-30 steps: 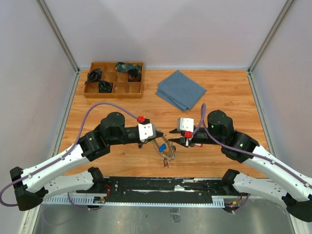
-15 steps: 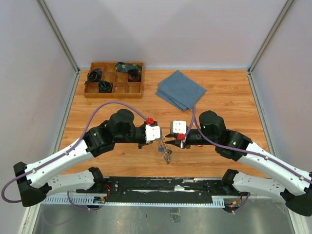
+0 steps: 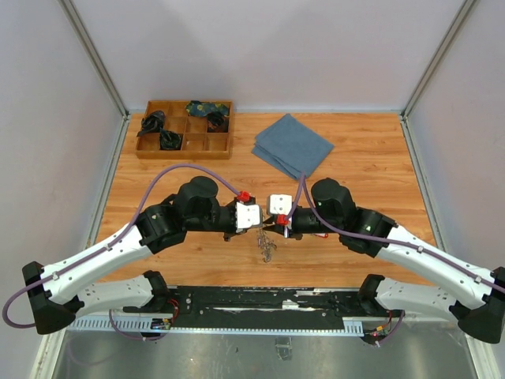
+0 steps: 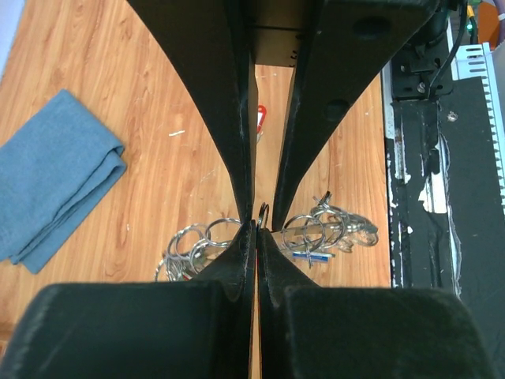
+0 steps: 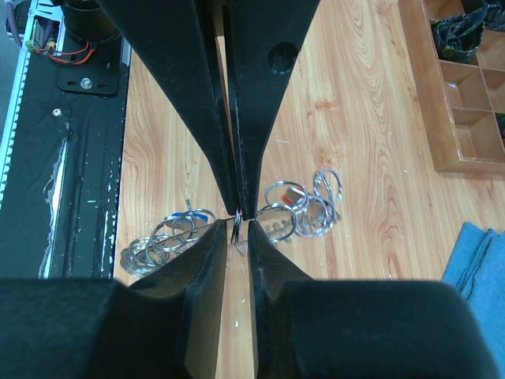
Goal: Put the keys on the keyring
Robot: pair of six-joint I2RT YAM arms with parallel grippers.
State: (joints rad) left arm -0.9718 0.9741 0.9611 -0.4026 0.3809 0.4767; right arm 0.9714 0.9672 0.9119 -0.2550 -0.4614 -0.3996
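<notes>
The keyring [image 3: 268, 245] is a bunch of silver rings and keys hanging between my two grippers above the wooden table [image 3: 371, 158]. My left gripper [image 3: 259, 223] is shut on its ring; in the left wrist view the ring [image 4: 264, 213] stands edge-on at the closed fingertips [image 4: 237, 249], and keys [image 4: 327, 233] with a blue tag dangle on both sides. My right gripper [image 3: 269, 227] faces it tip to tip. In the right wrist view its jaws [image 5: 239, 227] stand a narrow gap apart with the ring [image 5: 237, 223] between the tips. A red tag [image 4: 261, 118] shows below.
A wooden compartment tray [image 3: 184, 130] with dark items stands at the back left. A folded blue cloth [image 3: 292, 146] lies at the back centre, also in the left wrist view [image 4: 55, 178]. A black rail [image 3: 260, 300] runs along the near edge.
My right gripper has moved left until its tips meet the left gripper's at the ring. The left gripper stayed about where it was, and the bunch now hangs more compactly.
</notes>
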